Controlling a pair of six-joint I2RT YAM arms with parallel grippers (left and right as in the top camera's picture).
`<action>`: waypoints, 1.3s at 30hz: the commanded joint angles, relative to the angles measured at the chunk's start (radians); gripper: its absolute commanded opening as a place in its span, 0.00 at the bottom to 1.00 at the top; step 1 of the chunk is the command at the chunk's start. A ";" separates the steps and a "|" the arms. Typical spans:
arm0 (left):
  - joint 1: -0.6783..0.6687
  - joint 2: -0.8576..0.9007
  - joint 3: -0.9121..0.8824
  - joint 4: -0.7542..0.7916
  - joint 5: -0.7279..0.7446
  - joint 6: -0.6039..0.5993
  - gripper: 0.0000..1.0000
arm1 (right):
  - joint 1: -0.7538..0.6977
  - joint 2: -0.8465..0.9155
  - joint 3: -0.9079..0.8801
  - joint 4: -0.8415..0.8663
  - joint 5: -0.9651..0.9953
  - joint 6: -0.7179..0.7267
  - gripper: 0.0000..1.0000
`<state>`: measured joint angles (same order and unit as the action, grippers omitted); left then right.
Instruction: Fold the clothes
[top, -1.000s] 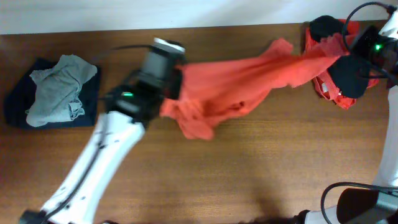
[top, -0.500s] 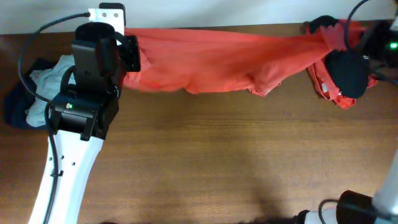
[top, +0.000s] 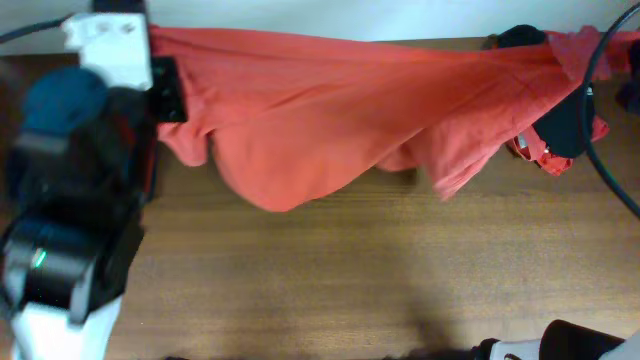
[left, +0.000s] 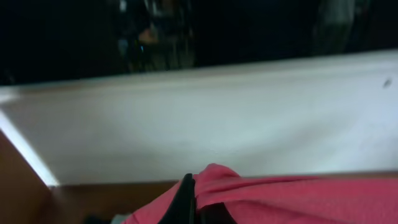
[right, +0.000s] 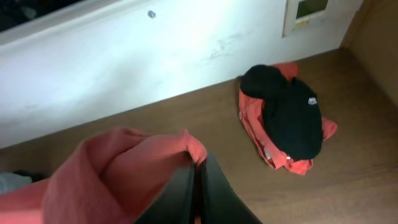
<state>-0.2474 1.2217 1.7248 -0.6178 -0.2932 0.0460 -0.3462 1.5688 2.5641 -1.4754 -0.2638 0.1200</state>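
An orange-red T-shirt (top: 330, 110) is stretched in the air along the table's far edge and sags in the middle. My left gripper (top: 167, 86) is shut on its left end; in the left wrist view the dark fingers (left: 186, 200) pinch a fold of the cloth (left: 286, 199). At the far right my right gripper (right: 198, 180) is shut on the other end (right: 124, 174), bunched above its fingers. More clothes lie at the right: a black garment (right: 289, 115) on a red one (right: 252, 121), also visible from overhead (top: 560, 130).
My left arm (top: 70, 200) is raised close to the overhead camera and hides the table's left side. A white wall (right: 155, 56) runs along the far edge. Bare wooden table (top: 380, 280) lies in front of the shirt.
The left arm has risen and swung left and back, pulling the shirt out from a bunched strip into a wide hanging sheet. The right end stays held at the far right.
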 joint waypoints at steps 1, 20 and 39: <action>0.015 -0.077 0.028 -0.007 -0.075 0.017 0.01 | -0.014 -0.050 0.048 -0.011 0.035 -0.008 0.04; 0.014 -0.275 0.028 -0.185 0.103 -0.013 0.01 | -0.014 -0.278 0.066 -0.131 0.052 -0.039 0.04; 0.042 0.208 0.025 -0.198 -0.149 -0.057 0.01 | -0.012 0.143 0.065 -0.161 0.027 -0.091 0.04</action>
<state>-0.2386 1.3422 1.7451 -0.8497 -0.3439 0.0040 -0.3508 1.6062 2.6312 -1.6489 -0.2600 0.0471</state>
